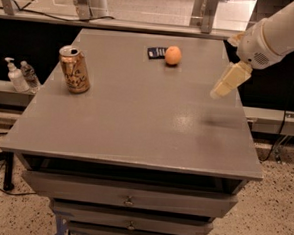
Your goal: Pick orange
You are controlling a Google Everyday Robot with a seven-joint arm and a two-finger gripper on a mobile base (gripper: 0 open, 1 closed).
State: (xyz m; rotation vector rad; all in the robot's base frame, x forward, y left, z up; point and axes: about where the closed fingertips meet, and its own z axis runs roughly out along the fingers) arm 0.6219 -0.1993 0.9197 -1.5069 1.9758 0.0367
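The orange (173,55) is a small round fruit resting on the grey table (137,119) toward its far middle, touching or right beside a small dark flat packet (156,52). My gripper (227,81) is a cream-coloured piece hanging from the white arm (277,35) that comes in from the upper right. It hovers above the table's right side, to the right of the orange and a bit nearer to the camera, well apart from it. Nothing shows in its grasp.
A gold-orange soda can (74,69) stands upright on the table's left side. The table tops a drawer cabinet (127,200). A pump bottle (13,75) and a small bottle (28,74) sit on a ledge at left. A dark ledge runs behind.
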